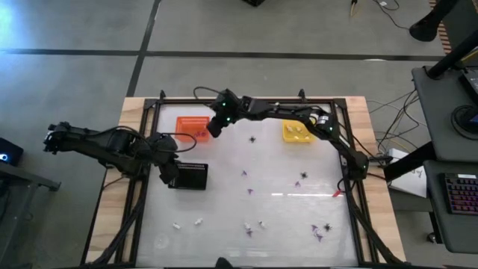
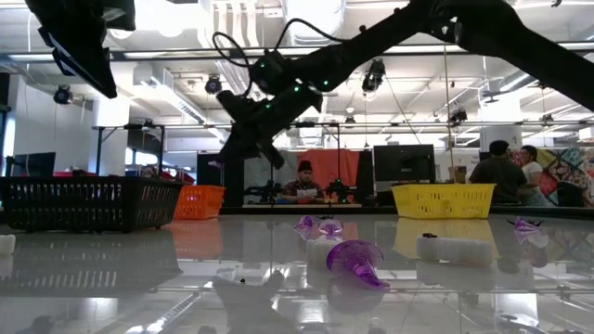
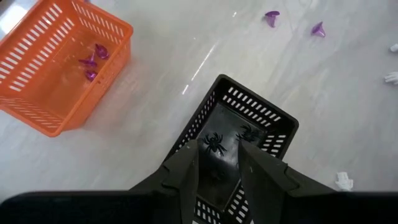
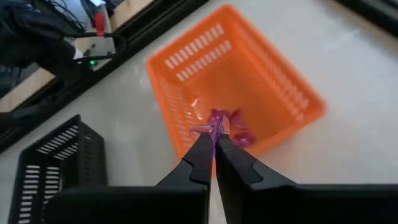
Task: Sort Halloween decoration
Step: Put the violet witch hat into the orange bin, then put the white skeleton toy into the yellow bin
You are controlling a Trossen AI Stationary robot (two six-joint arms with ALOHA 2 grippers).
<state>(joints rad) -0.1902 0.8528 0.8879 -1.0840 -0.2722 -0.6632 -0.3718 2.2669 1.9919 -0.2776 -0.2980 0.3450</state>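
The right tool [image 4: 214,144] is at the right rim of the orange basket [image 4: 261,74] at the far left of the worktop [image 1: 284,217]. Its fingers are pinched shut on a small purple trinket [image 4: 214,118], which hangs at the fingertips not yet over the basket floor; by judgement, the coming move is a carry further left over the basket, then a release. A few purple pieces [image 4: 239,135] already lie in that basket just beside the tips. The held trinket's pointing and long axis cannot be told, as it is mostly hidden by the fingers.

The left tool [image 3: 217,163] is poised above the black basket [image 3: 273,124], nearer than the orange one, with its fingers parted and nothing between them. Two black spiders [image 3: 214,144] lie flat on that basket's floor.

Purple and whitish trinkets [image 1: 250,228] are scattered over the near half of the worktop, well apart from both tools. The yellow basket [image 1: 295,133] stands at the far right and holds whitish pieces.
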